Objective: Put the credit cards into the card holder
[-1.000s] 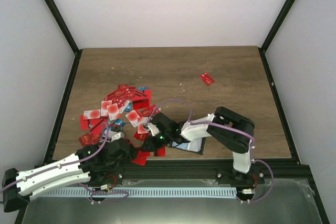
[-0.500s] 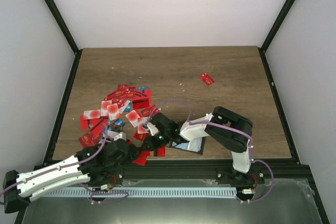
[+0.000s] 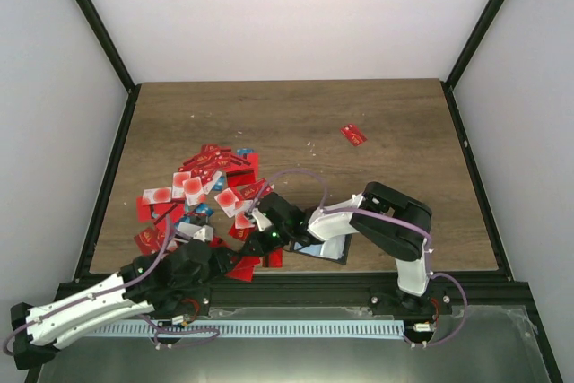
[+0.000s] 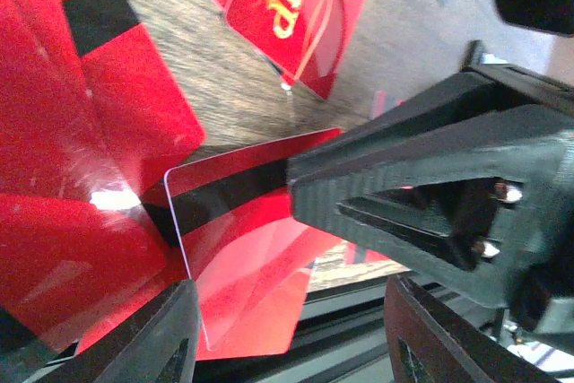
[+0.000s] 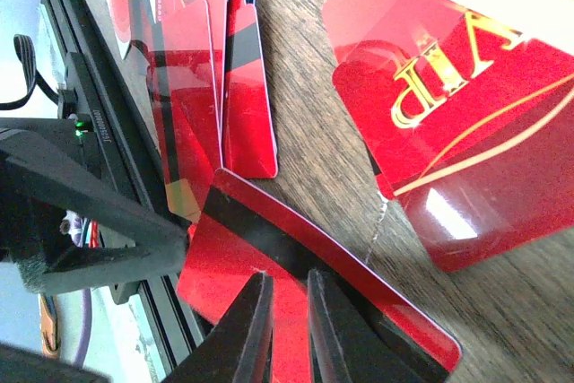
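Left hand (image 3: 203,250) farther back — right hand (image 5: 287,291) on card (image 5: 229,271)

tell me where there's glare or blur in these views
left wrist: white glare spot where red cards overlap, top right corner blurred; right wrist: sheen patch on the vip card, striped card sharp; top: even soft light, no glare, cards tiny

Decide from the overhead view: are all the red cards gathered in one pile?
No, one red card lies alone on the table, well to the right of the pile.
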You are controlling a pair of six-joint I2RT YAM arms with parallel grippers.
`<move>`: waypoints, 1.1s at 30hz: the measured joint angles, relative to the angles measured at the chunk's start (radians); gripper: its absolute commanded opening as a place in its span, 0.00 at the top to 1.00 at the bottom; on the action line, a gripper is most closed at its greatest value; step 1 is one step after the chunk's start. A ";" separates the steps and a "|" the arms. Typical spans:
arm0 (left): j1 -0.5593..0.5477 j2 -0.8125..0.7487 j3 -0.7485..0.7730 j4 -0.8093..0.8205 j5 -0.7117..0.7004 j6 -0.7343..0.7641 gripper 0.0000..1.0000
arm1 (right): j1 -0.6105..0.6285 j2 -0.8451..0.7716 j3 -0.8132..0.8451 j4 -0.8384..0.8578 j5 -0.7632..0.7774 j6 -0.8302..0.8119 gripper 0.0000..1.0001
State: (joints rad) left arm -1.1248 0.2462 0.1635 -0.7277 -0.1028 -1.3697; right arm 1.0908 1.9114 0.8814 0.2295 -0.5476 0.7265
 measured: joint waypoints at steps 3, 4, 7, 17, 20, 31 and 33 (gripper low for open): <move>0.000 -0.050 -0.001 0.001 0.002 -0.008 0.44 | 0.000 0.000 -0.001 0.005 0.003 0.000 0.86; 0.000 -0.062 -0.001 0.001 0.002 -0.010 0.44 | -0.001 0.000 -0.002 0.006 0.003 0.001 0.87; 0.000 -0.090 -0.001 0.001 0.002 -0.013 0.45 | -0.001 0.000 -0.003 0.013 0.003 0.005 0.87; 0.000 -0.076 -0.010 0.009 0.003 -0.014 0.49 | -0.001 -0.004 -0.024 0.053 0.003 0.024 0.88; 0.000 -0.073 -0.011 0.009 0.002 -0.014 0.51 | -0.001 -0.004 -0.028 0.062 0.002 0.031 0.88; 0.000 -0.156 -0.015 0.054 -0.012 -0.037 0.64 | -0.001 -0.001 -0.052 0.093 -0.010 0.053 0.90; 0.000 -0.172 -0.016 0.067 -0.019 -0.042 0.69 | -0.001 -0.001 -0.054 0.100 -0.014 0.060 0.90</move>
State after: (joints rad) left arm -1.1248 0.0738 0.1471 -0.6609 -0.1219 -1.4117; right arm 1.0901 1.9106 0.8276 0.3290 -0.5613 0.7860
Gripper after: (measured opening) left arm 0.375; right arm 0.097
